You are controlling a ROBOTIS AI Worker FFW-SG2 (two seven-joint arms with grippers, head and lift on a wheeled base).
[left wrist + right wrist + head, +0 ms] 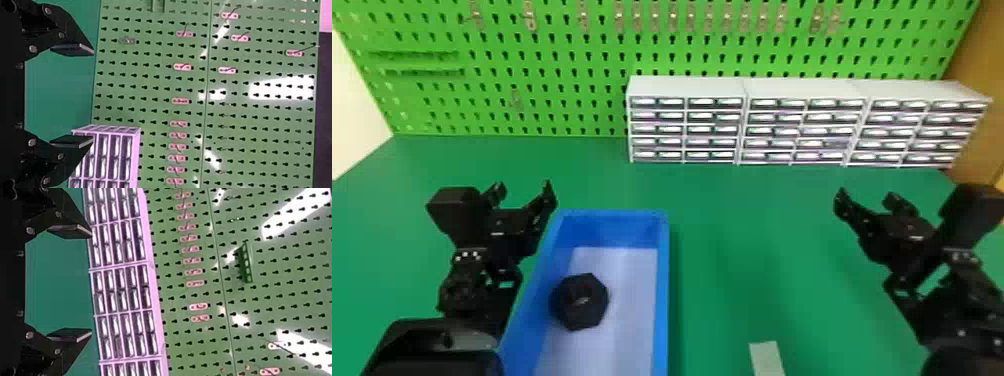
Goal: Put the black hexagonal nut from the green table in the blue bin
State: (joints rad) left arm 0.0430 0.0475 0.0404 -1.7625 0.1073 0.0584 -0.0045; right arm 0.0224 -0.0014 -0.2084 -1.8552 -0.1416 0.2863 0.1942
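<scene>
At both sides, the left pincer point(524, 187) and the right pincer point(866, 195) stand open and empty, probably because the black nut point(580, 301) lies inside the blue bin point(662, 300) on the green counter point(757, 225), as the task wants.

Green pegboard point(572, 65) behind drawer cabinets point(803, 120)
</scene>
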